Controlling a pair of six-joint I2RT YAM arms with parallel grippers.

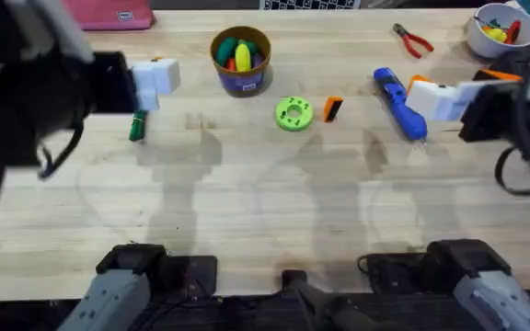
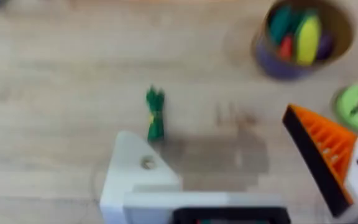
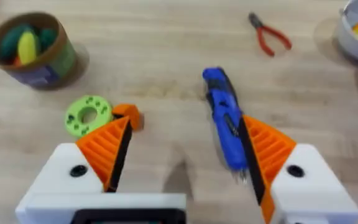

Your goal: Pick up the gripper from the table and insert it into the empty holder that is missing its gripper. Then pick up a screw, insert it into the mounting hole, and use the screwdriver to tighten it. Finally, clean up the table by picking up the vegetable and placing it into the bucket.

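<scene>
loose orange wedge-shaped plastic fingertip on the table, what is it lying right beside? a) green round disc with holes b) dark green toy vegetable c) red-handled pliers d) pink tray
a: the loose orange wedge-shaped plastic fingertip lies just beside the green round disc with holes near the table's middle, also seen together in the right wrist view, far from the red-handled pliers and the dark green toy vegetable.

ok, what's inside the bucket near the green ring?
The bucket holds toy vegetables: a yellow one, a green one, plus something red or orange. Whatever lies beneath them, and the bucket's bottom, is covered.
</scene>
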